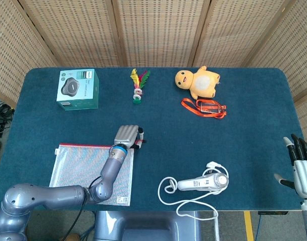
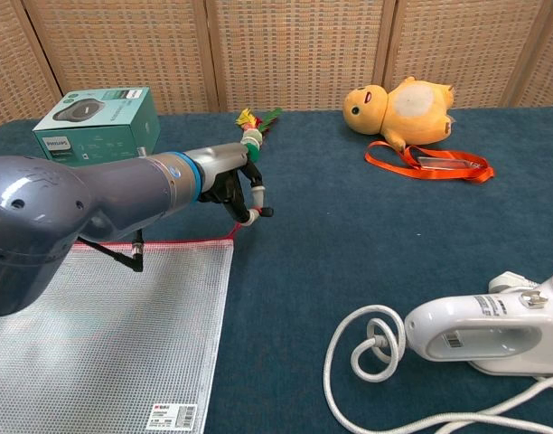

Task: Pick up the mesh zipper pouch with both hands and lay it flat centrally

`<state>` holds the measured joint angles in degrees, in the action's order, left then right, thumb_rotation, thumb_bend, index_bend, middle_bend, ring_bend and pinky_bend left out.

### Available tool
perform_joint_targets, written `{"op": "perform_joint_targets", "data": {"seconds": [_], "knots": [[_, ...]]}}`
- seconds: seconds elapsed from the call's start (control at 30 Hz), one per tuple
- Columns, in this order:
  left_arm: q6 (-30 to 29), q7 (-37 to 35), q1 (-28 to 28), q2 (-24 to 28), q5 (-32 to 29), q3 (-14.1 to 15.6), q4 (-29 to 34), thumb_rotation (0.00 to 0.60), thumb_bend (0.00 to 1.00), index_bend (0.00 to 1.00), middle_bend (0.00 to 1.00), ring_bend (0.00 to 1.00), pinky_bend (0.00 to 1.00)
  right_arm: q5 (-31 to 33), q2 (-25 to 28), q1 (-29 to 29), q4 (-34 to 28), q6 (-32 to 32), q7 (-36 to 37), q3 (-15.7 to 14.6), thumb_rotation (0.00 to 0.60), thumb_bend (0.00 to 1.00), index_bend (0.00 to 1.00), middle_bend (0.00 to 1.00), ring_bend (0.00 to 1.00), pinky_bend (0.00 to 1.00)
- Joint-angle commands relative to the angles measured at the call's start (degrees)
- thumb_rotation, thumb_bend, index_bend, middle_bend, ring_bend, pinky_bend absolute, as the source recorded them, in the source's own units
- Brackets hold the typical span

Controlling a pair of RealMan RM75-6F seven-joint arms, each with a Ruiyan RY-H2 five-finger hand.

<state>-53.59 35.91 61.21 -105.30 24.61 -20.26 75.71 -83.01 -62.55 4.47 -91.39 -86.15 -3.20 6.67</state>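
The mesh zipper pouch (image 1: 88, 173) lies mostly flat at the table's front left, clear mesh with a red zipper along its far edge; the chest view shows it too (image 2: 114, 344). My left hand (image 1: 127, 135) sits at the pouch's far right corner, and its curled fingers (image 2: 249, 206) pinch the red zipper end there. My forearm crosses over the pouch's right side. At the table's right front edge, my right hand (image 1: 303, 168) stays far from the pouch with its fingers spread and nothing in it; only the head view shows it.
A white handheld appliance (image 1: 201, 183) with a coiled cord lies front centre-right. Along the back stand a teal box (image 1: 78, 89), a feather shuttlecock (image 1: 138, 85) and a yellow plush (image 1: 199, 82) with an orange lanyard (image 1: 204, 107).
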Motion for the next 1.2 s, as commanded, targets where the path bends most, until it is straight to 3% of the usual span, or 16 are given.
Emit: {"op": "perform_joint_targets", "data": {"seconds": [0.03, 0.2, 0.27, 0.37, 0.43, 0.53, 0.63, 0.7, 0.9, 1.03, 1.2], "knots": [[-0.9, -3.5, -2.6, 4.6, 3.7, -0.6, 5.8, 0.6, 0.76, 0.85, 0.98, 0.95, 1.0, 0.0, 0.3, 0.3, -0.1, 0.6, 0.1, 0.0, 0.6, 0.0, 0.09, 0.0, 0.0, 0.0], [0.0, -9.4, -5.8, 10.9, 10.2, -1.4, 13.2, 0.6, 0.76, 0.86, 0.98, 0.95, 1.0, 0.7, 2.4, 2.9, -0.8, 4.0, -0.2, 1.3, 0.6, 0.0, 0.11, 0.0, 0.0, 0.0], [1.2, -12.5, -7.1, 13.1, 12.5, -1.8, 15.9, 0.6, 0.76, 0.86, 0.98, 0.95, 1.0, 0.1, 3.1, 4.5, -1.1, 5.0, 0.2, 2.4, 0.6, 0.0, 0.16, 0.06, 0.01, 0.0], [2.9, -16.2, -8.3, 15.6, 15.0, -2.4, 18.7, 0.6, 0.76, 0.86, 0.98, 0.95, 1.0, -0.3, 5.4, 7.2, -3.4, 8.6, 2.8, 3.3, 0.6, 0.0, 0.2, 0.25, 0.14, 0.08], [2.7, -18.8, -9.4, 17.6, 18.1, -3.0, 21.4, 0.6, 0.76, 0.86, 0.98, 0.95, 1.0, -0.2, 8.7, 11.7, -6.7, 15.8, 8.1, 4.7, 0.6, 0.0, 0.2, 0.45, 0.35, 0.31], [2.1, -20.7, -10.2, 19.6, 20.7, -3.2, 23.5, 0.6, 0.76, 0.86, 0.98, 0.95, 1.0, 4.7, 12.8, 17.5, -11.4, 28.0, 17.2, 6.8, 0.6, 0.0, 0.22, 0.66, 0.58, 0.64], [1.2, -21.9, -10.3, 20.7, 22.4, -3.6, 24.9, 0.6, 0.76, 0.86, 0.98, 0.95, 1.0, 9.1, 14.4, 23.1, -12.1, 37.7, 22.0, 8.8, 0.6, 0.0, 0.25, 0.77, 0.71, 0.84], [0.4, -22.2, -10.2, 21.1, 24.0, -3.6, 25.3, 0.6, 0.76, 0.86, 0.98, 0.95, 1.0, 12.5, 13.2, 26.6, -10.8, 42.5, 23.0, 9.9, 0.6, 0.0, 0.26, 0.8, 0.74, 0.9], [-0.9, -22.4, -9.3, 21.4, 25.9, -3.3, 25.8, 0.6, 0.76, 0.86, 0.98, 0.95, 1.0, 22.1, 8.9, 34.2, -7.9, 53.1, 26.1, 11.8, 0.6, 0.0, 0.31, 0.84, 0.8, 0.99], [-1.9, -23.0, -8.7, 20.4, 27.2, -2.9, 25.0, 0.6, 0.76, 0.86, 0.98, 0.95, 1.0, 28.7, 7.8, 39.1, -8.6, 61.5, 30.2, 13.4, 0.6, 0.0, 0.34, 0.87, 0.83, 1.0], [-2.8, -24.0, -7.3, 17.7, 28.5, -2.8, 22.5, 0.6, 0.76, 0.86, 0.98, 0.95, 1.0, 37.7, 4.5, 44.4, -7.2, 63.6, 30.9, 12.0, 0.6, 0.0, 0.37, 0.89, 0.85, 1.0]]}}
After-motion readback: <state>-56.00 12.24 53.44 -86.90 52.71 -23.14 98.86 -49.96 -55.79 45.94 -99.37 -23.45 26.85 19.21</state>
